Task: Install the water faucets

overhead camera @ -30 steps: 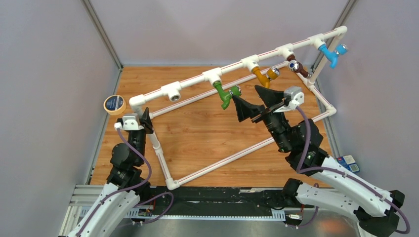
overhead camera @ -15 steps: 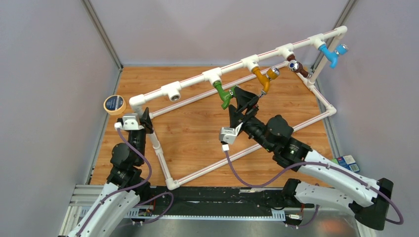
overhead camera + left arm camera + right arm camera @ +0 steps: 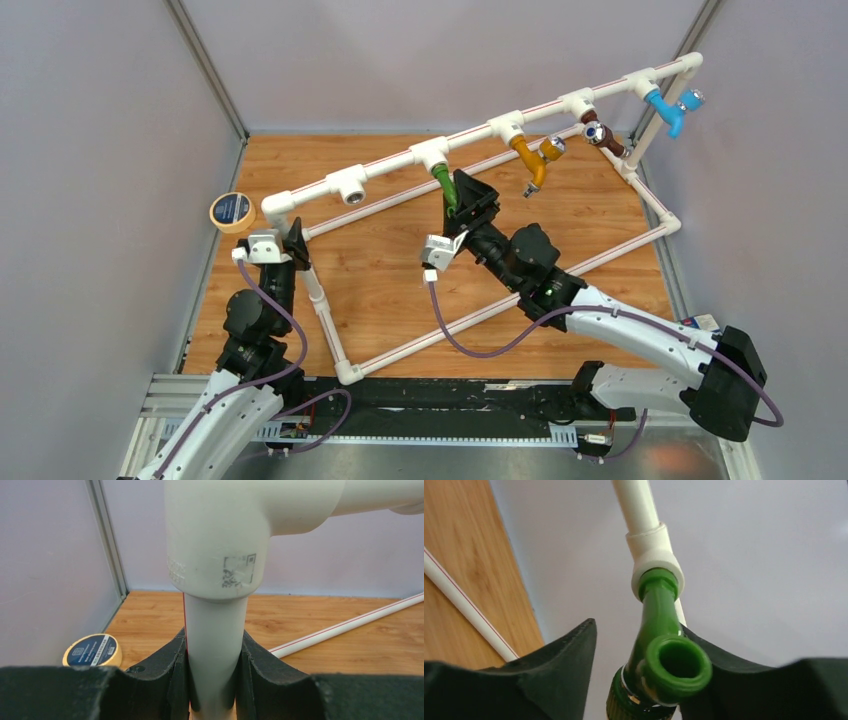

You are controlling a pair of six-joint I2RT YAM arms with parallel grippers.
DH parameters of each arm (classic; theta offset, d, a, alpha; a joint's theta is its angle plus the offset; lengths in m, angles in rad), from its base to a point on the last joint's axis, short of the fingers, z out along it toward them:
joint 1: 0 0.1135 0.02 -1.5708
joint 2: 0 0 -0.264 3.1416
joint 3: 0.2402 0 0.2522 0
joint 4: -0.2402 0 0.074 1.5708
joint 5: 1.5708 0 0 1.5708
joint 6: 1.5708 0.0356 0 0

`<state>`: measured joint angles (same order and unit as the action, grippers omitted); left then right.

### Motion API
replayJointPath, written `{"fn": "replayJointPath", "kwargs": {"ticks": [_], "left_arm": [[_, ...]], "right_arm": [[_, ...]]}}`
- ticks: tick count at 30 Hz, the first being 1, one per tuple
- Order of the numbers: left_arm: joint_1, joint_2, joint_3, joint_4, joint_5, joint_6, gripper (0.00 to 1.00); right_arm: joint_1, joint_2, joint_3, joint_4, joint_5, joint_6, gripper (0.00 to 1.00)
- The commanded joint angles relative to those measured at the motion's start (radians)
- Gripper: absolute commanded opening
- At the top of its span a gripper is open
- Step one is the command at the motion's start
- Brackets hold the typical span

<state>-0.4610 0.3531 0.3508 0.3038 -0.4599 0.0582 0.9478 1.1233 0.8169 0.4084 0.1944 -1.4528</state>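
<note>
Left gripper pinches the upright pipe, bracing the frame, I'd say. Right gripper straddles the green faucet, jaws spread, one finger touching, the other clear, ready to twist it into its tee. Beyond: orange faucet, brown faucet, blue faucet.

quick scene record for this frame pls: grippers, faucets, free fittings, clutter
left gripper: shut on the upright white pipe, just below the elbow fitting
right gripper: jaws astride the green faucet, gap showing at one finger, not clamped
green faucet: neck seated in its tee fitting on the top rail
other faucets: orange faucet, brown faucet, blue faucet, at fittings further right along the rail
free fitting: empty tee, left of the green one
clutter: tape roll near the left wall
</note>
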Motion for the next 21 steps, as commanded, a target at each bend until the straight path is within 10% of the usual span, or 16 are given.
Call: {"fn": "replayJointPath", "kwargs": {"ticks": [1,9,14,18,21], "left_arm": [[0.004,0.026,0.013,-0.051,0.003,-0.001,0.0],[0.004,0.021,0.013,-0.052,0.004,-0.008,0.0],[0.004,0.021,0.013,-0.054,0.01,-0.009,0.0],[0.004,0.02,0.014,-0.055,0.004,-0.008,0.0],[0.004,0.017,0.013,-0.055,0.006,-0.009,0.0]], "right_arm": [[-0.001,-0.005,0.037,0.177,-0.055,0.552,0.49],[-0.001,-0.011,-0.002,0.495,0.22,1.864,0.13],[0.0,-0.007,-0.015,0.286,0.56,2.754,0.09],[-0.001,0.0,0.042,0.184,0.586,2.831,0.23],[-0.001,-0.026,0.03,0.217,0.57,2.706,0.52]]}}
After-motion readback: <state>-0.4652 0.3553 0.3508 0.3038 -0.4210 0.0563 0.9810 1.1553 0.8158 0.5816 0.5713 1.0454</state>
